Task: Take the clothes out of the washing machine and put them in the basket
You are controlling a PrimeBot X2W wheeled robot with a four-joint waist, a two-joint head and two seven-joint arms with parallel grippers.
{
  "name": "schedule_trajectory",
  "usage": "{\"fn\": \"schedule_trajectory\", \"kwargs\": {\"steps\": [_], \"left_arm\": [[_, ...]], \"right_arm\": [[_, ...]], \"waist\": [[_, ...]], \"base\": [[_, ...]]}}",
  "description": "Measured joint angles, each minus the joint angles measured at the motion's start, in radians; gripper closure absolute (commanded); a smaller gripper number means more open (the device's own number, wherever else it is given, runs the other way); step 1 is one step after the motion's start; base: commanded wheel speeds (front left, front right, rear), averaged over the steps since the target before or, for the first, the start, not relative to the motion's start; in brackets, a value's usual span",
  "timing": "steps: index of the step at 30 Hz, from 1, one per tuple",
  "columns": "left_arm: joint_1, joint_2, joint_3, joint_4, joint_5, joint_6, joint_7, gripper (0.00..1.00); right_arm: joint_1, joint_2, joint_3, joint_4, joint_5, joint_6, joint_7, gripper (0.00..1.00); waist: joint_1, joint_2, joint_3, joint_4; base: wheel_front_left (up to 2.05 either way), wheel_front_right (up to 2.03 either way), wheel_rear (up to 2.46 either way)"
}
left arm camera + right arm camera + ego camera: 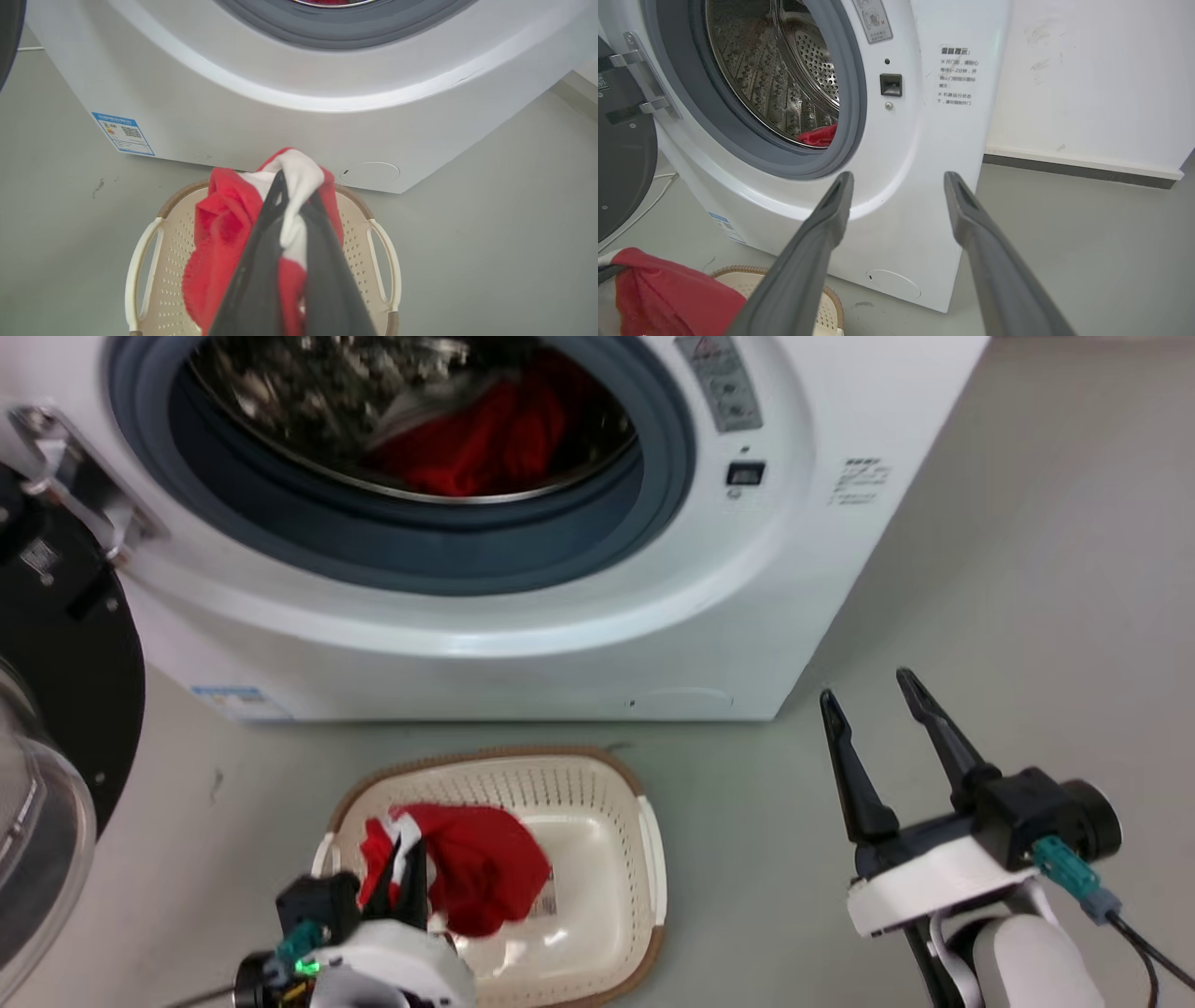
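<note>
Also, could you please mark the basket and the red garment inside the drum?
basket (546, 790): head view, perforated far wall.
red garment (485, 443): head view, middle of the bundle inside the drum (280, 401).

Two garments (485, 868), perhaps; one basket (560, 786); one washer (560, 667)

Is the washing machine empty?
Not empty: red clothes lie in the washing machine drum, seen through its open porthole.

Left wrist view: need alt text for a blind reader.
The left gripper is shut on a red garment with white trim, holding it over the cream basket. Behind stands the white washing machine, its lower front on a grey floor.
</note>
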Motion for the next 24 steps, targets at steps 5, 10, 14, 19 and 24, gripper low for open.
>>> {"fn": "schedule_trajectory", "kwargs": {"steps": [5,10,14,19,24], "left_arm": [[-0.118,0.0,0.027,0.135,-0.011,-0.021,-0.002,1.0],[-0.235,0.0,0.062,0.298,-0.019,-0.032,-0.003,1.0],[-0.317,0.0,0.09,0.409,-0.01,-0.035,-0.003,1.0],[-0.404,0.013,0.116,0.538,0.005,-0.038,-0.003,1.0],[-0.474,0.037,0.134,0.648,0.015,-0.03,-0.003,1.0]], "right_arm": [[-0.058,0.0,0.016,-0.009,-0.011,0.0,-0.001,0.0],[-0.102,0.0,0.019,-0.01,-0.015,0.0,-0.007,0.0],[-0.137,0.0,0.025,-0.006,-0.013,0.0,-0.02,0.0],[-0.171,0.0,0.035,-0.004,-0.001,0.0,-0.03,0.0],[-0.197,0.0,0.043,-0.003,0.008,0.0,-0.038,0.0]], "waist": [[0.0001,0.0,0.103,0.011],[0.0001,0.0,0.205,0.009],[0.0001,0.0,0.278,-0.005],[0.0002,0.0,0.36,-0.033],[0.0002,0.0,0.431,-0.066]], "base": [[0.0,0.0,0.0],[0.0,0.0,0.0],[0.0,0.0,0.0],[0.0,0.0,0.0],[0.0,0.0,0.0]]}}
